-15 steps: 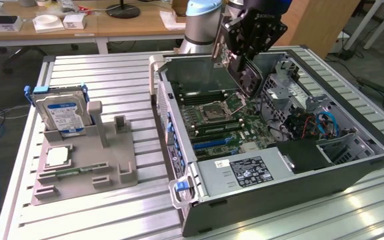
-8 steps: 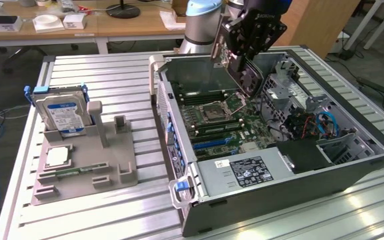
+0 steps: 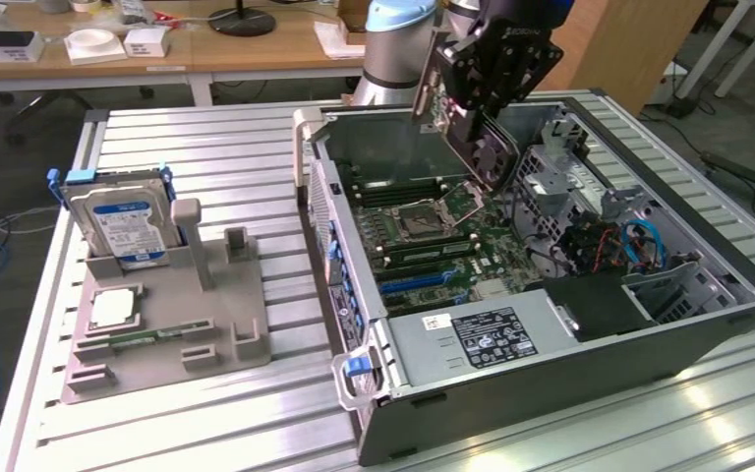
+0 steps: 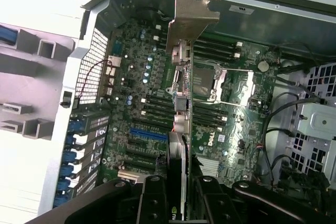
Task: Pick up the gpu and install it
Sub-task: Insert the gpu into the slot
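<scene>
Aloft, gripper [image 4: 177, 184] clamped on gpu [image 4: 179, 103], edge-on in wrist view, faces hidden there.

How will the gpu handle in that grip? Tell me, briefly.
The gpu is a thin board, so probably stiff but fragile edge-on. Held at one end by the gripper, with its metal bracket far out, it may tilt or swing.

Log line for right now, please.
pincer: shut on gpu | gpu: tilted, in the air over motherboard of open computer case | install: not yet seated
</scene>
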Robot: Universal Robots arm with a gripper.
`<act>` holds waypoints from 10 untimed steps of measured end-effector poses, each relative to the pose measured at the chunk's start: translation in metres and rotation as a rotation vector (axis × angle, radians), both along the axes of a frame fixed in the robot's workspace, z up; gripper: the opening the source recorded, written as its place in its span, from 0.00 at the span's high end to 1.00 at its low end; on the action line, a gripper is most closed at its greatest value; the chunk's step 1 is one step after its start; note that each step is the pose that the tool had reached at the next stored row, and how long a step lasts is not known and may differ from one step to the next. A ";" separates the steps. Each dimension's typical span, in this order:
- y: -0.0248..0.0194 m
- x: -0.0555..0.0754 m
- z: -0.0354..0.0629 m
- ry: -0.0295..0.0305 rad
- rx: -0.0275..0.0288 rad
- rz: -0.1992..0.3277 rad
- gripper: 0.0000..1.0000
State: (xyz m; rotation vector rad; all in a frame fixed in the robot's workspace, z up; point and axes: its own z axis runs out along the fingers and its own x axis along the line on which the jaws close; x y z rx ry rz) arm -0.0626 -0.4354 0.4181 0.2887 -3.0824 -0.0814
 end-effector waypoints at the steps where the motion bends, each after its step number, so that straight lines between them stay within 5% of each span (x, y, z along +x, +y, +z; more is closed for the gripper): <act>1: 0.0000 0.000 0.0000 0.0000 0.0000 0.003 0.73; 10: 0.0000 0.000 0.0000 0.0000 0.0001 0.035 0.73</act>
